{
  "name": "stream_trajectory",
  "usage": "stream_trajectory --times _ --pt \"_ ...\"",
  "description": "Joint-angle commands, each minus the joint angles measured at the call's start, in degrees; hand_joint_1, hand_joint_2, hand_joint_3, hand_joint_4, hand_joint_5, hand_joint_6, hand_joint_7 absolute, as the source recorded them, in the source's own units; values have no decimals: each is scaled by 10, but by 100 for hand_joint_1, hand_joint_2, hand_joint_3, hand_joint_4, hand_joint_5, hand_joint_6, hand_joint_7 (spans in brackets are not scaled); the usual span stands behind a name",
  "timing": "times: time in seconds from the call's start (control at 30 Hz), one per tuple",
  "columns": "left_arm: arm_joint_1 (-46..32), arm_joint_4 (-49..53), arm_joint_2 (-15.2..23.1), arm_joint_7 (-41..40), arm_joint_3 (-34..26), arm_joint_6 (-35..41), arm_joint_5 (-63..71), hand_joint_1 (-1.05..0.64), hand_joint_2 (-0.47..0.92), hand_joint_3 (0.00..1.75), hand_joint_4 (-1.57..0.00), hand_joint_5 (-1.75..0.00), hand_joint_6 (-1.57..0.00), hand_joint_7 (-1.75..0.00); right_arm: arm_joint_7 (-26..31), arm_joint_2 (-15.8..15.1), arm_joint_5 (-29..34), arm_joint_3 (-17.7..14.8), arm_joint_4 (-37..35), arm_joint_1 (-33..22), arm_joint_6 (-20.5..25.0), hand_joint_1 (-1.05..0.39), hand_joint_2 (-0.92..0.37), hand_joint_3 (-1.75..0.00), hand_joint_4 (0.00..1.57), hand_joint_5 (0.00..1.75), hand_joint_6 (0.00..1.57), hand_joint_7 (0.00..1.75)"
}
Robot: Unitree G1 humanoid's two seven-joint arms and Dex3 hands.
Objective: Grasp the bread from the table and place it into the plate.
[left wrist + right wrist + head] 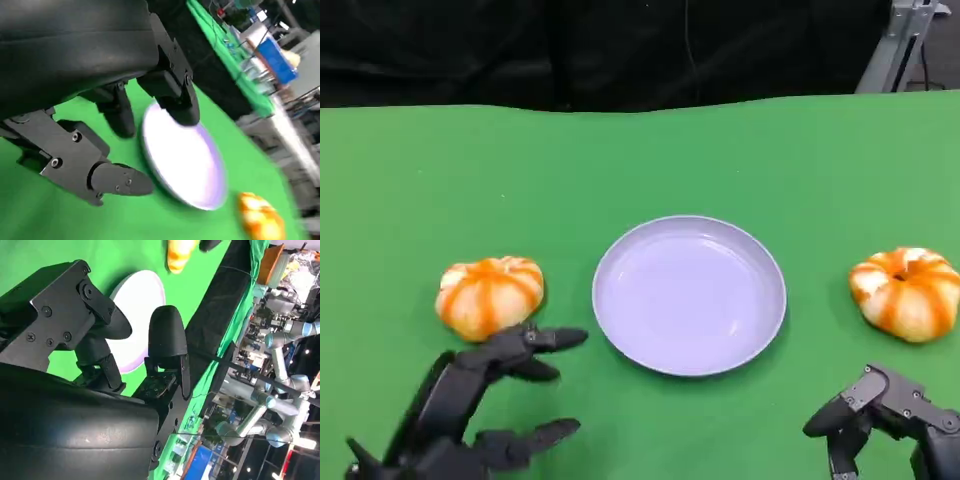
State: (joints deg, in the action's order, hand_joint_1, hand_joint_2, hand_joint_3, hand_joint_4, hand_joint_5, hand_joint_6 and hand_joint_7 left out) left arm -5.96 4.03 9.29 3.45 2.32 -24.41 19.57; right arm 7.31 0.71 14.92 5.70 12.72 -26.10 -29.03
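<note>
Nothing placed so far: plate (689, 296) bare at the middle of the green worktop (410, 190), with no bread in it. Two orange-and-white striped bread rolls lying apart from it on the cloth, left bread (489, 296) well to one side of the plate, right bread (907, 292) well to the other. Left hand (485, 405) spread and holding nothing, uppermost fingers reaching to just beside the left bread, contact too close to call from the head view. Right hand (885, 415) low at the near edge, short of the right bread, fingers bent downward around nothing; hard to tell how far curled. Judged from this: grasp not yet made, so closing on a bread, lifting, carrying over the rim and releasing all remain.
</note>
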Motion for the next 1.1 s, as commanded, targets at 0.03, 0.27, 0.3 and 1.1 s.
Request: stream_trajectory --times 0.03,0.27,0.3,1.1 --pt "27 -22 28 -33 4 42 75 -38 90 3 -28 -64 -49 0 5 1 -1 -1 -4 3 3 10 -38 -131 80 168 78 131" --pt "104 -7 94 -58 43 110 239 -45 90 1 -11 -55 -36 0 5 0 1 -2 -2 5 3 10 -38 -130 81 168 77 131" --pt "114 -1 100 -60 51 120 255 -46 90 1 -9 -54 -35 0 6 0 1 -3 -3 6 1 10 -38 -130 81 168 77 131" --pt "401 438 30 -85 227 313 338 -47 87 0 -4 -36 -26 -1 5 1 2 -1 8 -6 5 6 -38 -129 81 168 78 130"
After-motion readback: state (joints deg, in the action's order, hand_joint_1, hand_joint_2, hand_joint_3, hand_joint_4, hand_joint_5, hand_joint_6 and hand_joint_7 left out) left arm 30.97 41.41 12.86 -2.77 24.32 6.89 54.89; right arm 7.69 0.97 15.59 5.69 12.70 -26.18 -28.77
